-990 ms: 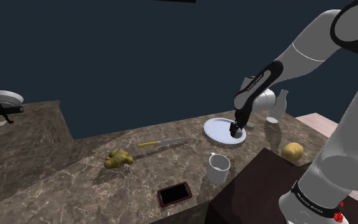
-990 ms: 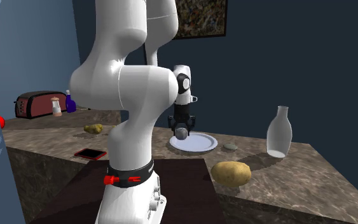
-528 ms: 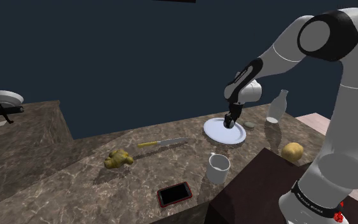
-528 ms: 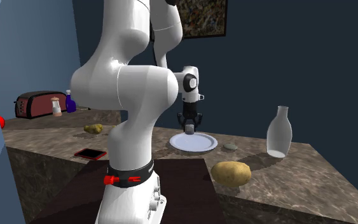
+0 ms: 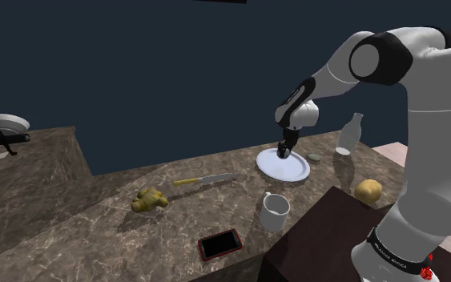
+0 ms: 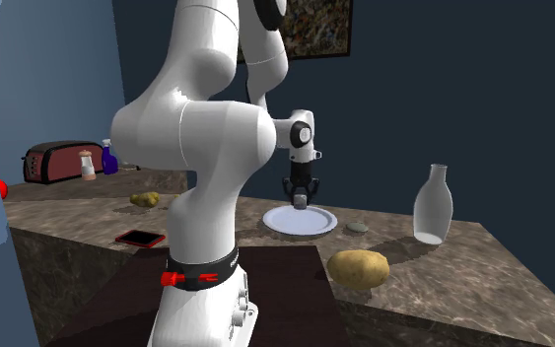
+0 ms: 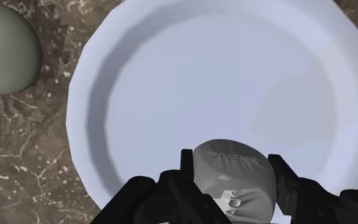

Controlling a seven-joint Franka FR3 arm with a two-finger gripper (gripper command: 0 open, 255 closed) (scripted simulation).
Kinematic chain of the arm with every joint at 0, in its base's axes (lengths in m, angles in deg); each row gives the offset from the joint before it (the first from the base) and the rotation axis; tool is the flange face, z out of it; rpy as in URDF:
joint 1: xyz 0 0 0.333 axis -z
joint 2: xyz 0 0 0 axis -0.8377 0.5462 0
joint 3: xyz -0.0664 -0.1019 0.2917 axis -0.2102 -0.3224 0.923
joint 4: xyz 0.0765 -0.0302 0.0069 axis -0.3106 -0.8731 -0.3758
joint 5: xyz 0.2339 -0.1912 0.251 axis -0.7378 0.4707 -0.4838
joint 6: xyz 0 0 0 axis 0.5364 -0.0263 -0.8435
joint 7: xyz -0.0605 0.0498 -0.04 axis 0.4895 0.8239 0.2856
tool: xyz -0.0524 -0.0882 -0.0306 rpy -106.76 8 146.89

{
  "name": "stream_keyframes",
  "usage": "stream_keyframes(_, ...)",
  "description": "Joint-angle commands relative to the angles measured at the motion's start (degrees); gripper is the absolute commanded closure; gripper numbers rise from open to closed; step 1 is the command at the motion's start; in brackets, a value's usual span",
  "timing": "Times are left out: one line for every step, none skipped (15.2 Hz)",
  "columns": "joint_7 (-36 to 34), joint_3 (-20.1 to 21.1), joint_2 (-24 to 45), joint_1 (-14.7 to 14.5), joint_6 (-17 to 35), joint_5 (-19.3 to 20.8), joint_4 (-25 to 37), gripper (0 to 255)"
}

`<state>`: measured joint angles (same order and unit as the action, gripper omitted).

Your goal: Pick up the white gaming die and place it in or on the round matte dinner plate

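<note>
The pale grey die (image 7: 234, 175) with rounded corners sits clasped between my two black fingers. My gripper (image 7: 231, 162) is shut on it and hangs just above the round white plate (image 7: 222, 83), over the part of the plate nearest the hand. In the shoulder view the gripper (image 5: 283, 151) points down over the middle of the plate's (image 5: 295, 170) far side. In the second exterior view the gripper (image 6: 300, 200) holds the die (image 6: 300, 203) a little above the plate (image 6: 316, 223).
A round grey pebble (image 5: 315, 157) lies beside the plate, with a pale bottle (image 5: 347, 134) behind it. A potato (image 5: 368, 191), a white mug (image 5: 275, 211), a red-edged phone (image 5: 219, 243), a knife (image 5: 203, 180) and a ginger root (image 5: 148, 199) lie on the marble counter.
The gripper has risen and moved toward the shoulder view's left across the plate, with the die between its fingers. The upper arm has swung left as well.
</note>
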<state>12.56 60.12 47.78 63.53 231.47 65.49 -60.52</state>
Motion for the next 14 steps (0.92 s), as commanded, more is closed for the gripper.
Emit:
stream_keyframes(0.52, 0.56, 1.27, 0.39, 1.22, -0.75, 0.03, 255)
stream_keyframes(0.78, 0.85, 1.96, 0.6, 1.77, -1.11, 0.15, 255)
stream_keyframes(1.04, 1.14, 2.65, 0.82, 2.33, -1.47, 0.28, 255)
stream_keyframes(1.29, 1.45, 3.35, 1.05, 2.87, -1.82, 0.42, 255)
stream_keyframes(1.54, 1.75, 4.06, 1.28, 3.41, -2.16, 0.58, 255)
stream_keyframes(1.78, 2.06, 4.76, 1.51, 3.94, -2.5, 0.75, 255)
stream_keyframes(2.18, 2.57, 5.97, 1.9, 4.83, -3.06, 1.06, 255)
stream_keyframes(2.18, 2.58, 5.96, 1.91, 4.83, -3.05, 1.06, 255)
stream_keyframes(2.18, 2.58, 5.96, 1.92, 4.83, -3.05, 1.05, 255)
stream_keyframes(2.18, 2.58, 5.96, 1.91, 4.83, -3.05, 1.06, 255)
stream_keyframes(2.18, 2.58, 5.96, 1.91, 4.83, -3.05, 1.06, 255)
stream_keyframes(2.18, 2.58, 5.97, 1.91, 4.83, -3.05, 1.06, 255)
stream_keyframes(2.18, 2.58, 5.97, 1.91, 4.83, -3.05, 1.06, 255)
stream_keyframes(2.18, 2.58, 5.97, 1.91, 4.83, -3.05, 1.06, 255)
